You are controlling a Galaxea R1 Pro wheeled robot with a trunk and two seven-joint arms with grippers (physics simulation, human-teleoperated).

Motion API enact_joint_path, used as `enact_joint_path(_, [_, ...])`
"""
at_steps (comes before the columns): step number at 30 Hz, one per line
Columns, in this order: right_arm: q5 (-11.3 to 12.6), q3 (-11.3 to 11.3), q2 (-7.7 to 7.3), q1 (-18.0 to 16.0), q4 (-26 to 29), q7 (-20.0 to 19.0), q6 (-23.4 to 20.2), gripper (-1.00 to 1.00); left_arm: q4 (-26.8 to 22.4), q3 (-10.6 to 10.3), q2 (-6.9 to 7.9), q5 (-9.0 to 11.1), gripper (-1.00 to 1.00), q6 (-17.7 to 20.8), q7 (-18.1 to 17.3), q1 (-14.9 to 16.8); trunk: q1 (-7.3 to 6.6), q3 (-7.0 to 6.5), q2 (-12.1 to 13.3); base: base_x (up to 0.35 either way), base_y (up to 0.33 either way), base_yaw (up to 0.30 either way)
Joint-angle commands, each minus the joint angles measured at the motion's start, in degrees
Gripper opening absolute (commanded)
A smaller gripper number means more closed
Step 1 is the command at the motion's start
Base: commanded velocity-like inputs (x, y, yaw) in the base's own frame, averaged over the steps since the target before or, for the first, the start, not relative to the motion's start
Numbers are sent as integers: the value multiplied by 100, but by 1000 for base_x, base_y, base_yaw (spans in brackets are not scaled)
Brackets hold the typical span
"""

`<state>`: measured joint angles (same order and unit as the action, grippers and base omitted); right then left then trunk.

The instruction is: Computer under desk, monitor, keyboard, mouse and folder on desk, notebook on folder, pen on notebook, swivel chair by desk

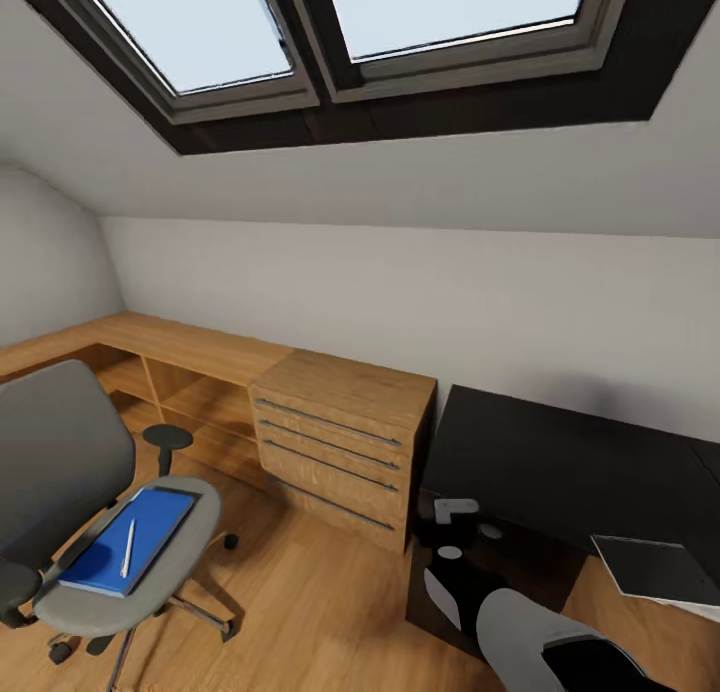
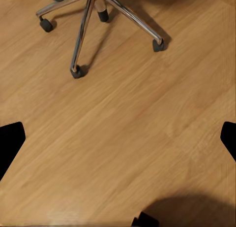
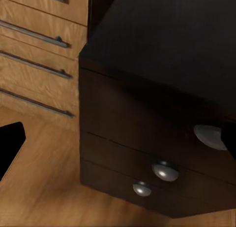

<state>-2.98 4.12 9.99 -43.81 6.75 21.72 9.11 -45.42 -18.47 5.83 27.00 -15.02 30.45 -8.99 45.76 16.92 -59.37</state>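
The grey swivel chair (image 1: 60, 492) stands at the left on the wood floor. On its seat lies the blue folder (image 1: 135, 537), and the white pen (image 1: 128, 549) rests on top of it. The notebook cannot be made out. The black desk (image 1: 560, 462) fills the right side, its drawers with round silver knobs (image 3: 164, 171) facing my right gripper (image 3: 118, 143), which is open and empty. My left gripper (image 2: 118, 143) hangs open over bare floor, with the chair's chrome star base (image 2: 83, 25) ahead of it. Computer, monitor, keyboard and mouse are out of view.
A light wood drawer unit (image 1: 340, 442) stands between chair and desk, joined to a low wood shelf (image 1: 170, 372) along the wall. A flat dark grey panel (image 1: 655, 567) with a pale edge lies by the desk's right part. Skylights (image 1: 330, 22) sit in the sloped ceiling.
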Motion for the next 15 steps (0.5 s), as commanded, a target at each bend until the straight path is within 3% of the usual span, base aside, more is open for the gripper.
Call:
enact_joint_path(1, [-33, 41, 1, -5, -22, 43, 12, 100, -4, -36, 10, 60, 100, -36, 31, 2, 1, 6, -5, 0, 0, 278])
enact_joint_path(15, [-97, 54, 1, -5, -82, 43, 90, 100, 7, -34, 15, 54, 100, -36, 31, 2, 1, 6, -5, 0, 0, 278])
